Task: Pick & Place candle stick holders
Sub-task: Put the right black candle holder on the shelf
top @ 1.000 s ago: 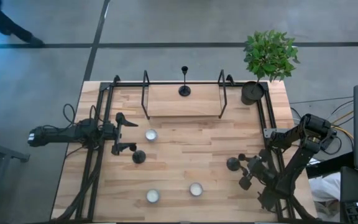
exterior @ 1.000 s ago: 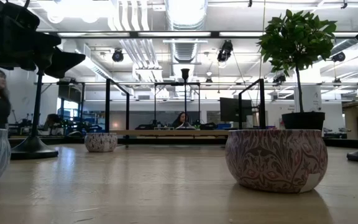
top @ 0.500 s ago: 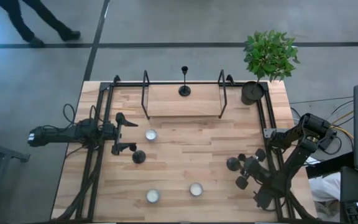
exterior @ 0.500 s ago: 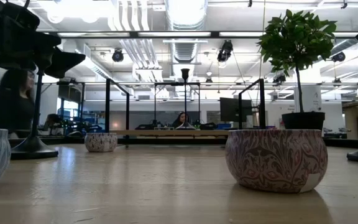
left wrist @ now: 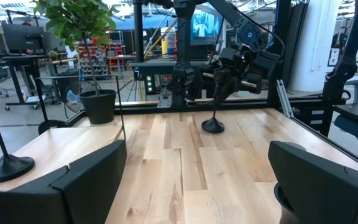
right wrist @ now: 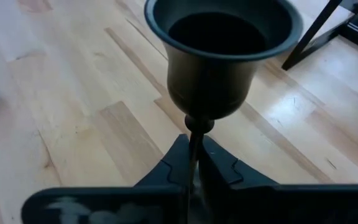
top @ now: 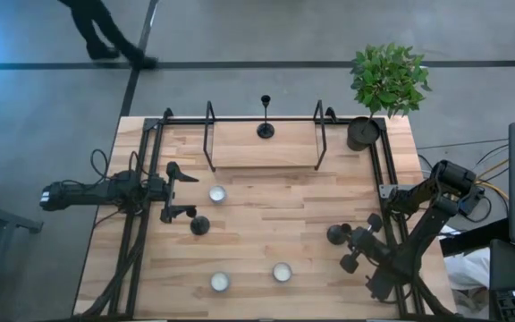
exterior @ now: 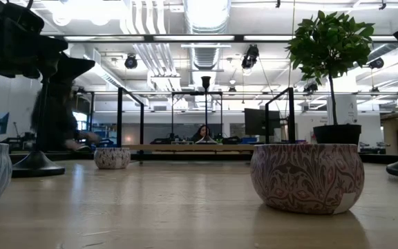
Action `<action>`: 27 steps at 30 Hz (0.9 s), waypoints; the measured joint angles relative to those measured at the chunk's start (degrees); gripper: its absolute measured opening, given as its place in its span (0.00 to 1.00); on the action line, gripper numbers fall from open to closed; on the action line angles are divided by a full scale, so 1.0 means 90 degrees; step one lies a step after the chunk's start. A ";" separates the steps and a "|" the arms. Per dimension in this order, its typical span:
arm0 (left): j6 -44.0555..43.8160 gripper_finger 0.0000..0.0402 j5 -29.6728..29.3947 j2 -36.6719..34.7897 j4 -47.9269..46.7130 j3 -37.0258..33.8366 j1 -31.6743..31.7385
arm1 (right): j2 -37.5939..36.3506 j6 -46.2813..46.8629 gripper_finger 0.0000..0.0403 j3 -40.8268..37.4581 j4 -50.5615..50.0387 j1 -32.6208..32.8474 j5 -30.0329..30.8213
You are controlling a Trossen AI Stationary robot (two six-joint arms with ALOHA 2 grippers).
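Three black candle stick holders show. One point(top: 265, 130) stands on the raised board at the far edge. Another point(top: 200, 224) stands on its round base close to my left gripper point(top: 186, 191), which waits open and level at the table's left side. The third point(top: 335, 234) stands at the right, its cup point(right wrist: 222, 56) close up in the right wrist view, with my right gripper point(top: 347, 238) shut on it. The left wrist view shows that holder's base point(left wrist: 214, 126) flat on the wood. My right gripper pinches the holder's thin stem point(right wrist: 195, 134) between its two fingers, just under the cup. The fingers come from the table's right side, slanting down, and lie across the stem. The holder stands upright with its base on the table.
Three patterned candle cups sit on the table point(top: 216, 194) point(top: 220, 282) point(top: 282, 272). A potted plant point(top: 363, 132) stands at the far right corner. A black frame point(top: 209, 134) flanks the raised board point(top: 240, 148). A person walks past beyond the far edge.
My right gripper has shut on the right-hand holder's stem and stayed where it was; the holder stays upright on the table. The person beyond the far edge has walked toward the right.
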 joint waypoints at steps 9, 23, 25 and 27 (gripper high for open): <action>0.0000 0.99 -0.0001 0.0000 0.0000 0.0000 0.0002 | -0.0653 -0.0001 0.02 -0.0002 -0.0017 -0.0002 0.0000; -0.0002 0.99 -0.0002 0.0000 0.0000 0.0000 0.0007 | -0.2394 -0.2621 0.02 0.1271 -0.0006 -0.0189 0.0909; 0.0000 0.99 -0.0002 0.0000 0.0000 0.0000 0.0007 | -0.2532 -0.3091 0.02 0.1448 -0.0012 -0.0358 0.0986; -0.0002 0.99 -0.0001 0.0000 0.0000 0.0000 0.0007 | -0.2608 -0.3426 0.02 0.1561 -0.0012 -0.0610 0.0984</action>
